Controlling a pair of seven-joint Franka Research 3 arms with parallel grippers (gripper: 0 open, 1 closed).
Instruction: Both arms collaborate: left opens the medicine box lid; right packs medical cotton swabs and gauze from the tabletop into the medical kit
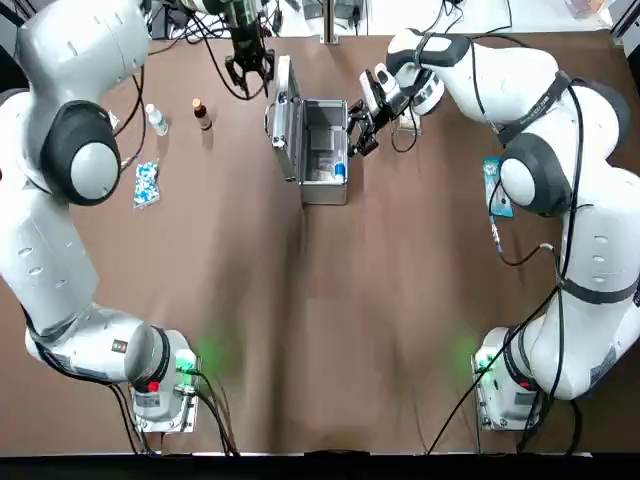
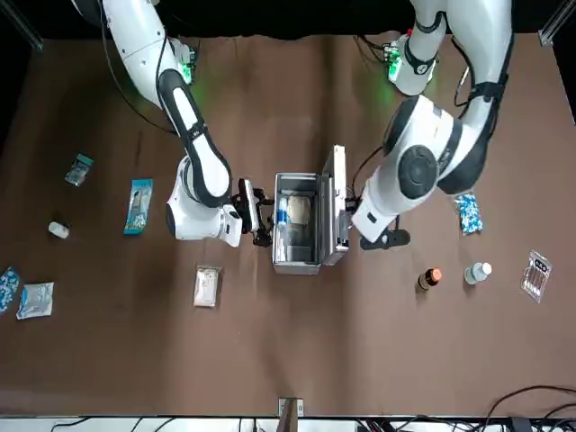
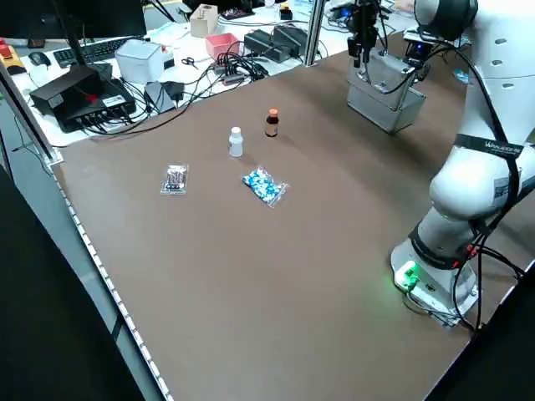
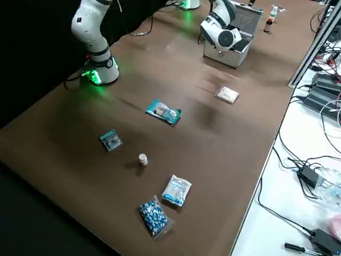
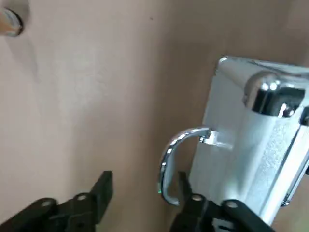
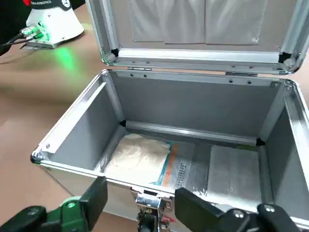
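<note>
The medical kit (image 1: 325, 190) stands at the table's far middle. The medicine box lid (image 1: 287, 120) stands upright on its hinge, with the pocketed inside (image 6: 203, 21) facing the case. My left gripper (image 1: 250, 72) is open at the lid's outer face, and the handle (image 5: 166, 164) is close to one finger, ungripped. My right gripper (image 2: 256, 216) is open and empty at the case's opposite wall. Inside lie the cream gauze (image 6: 140, 157) and a clear packet. The narrow bright-blue medical cotton swabs (image 2: 281, 216) lean on the wall nearest that gripper.
A teal packet (image 2: 139, 205) and a cream packet (image 2: 207, 286) lie on the table on my right side, with several small packets farther out. A white bottle (image 1: 157, 120), a brown bottle (image 1: 202, 113) and a blue-speckled packet (image 1: 146, 185) sit on my left.
</note>
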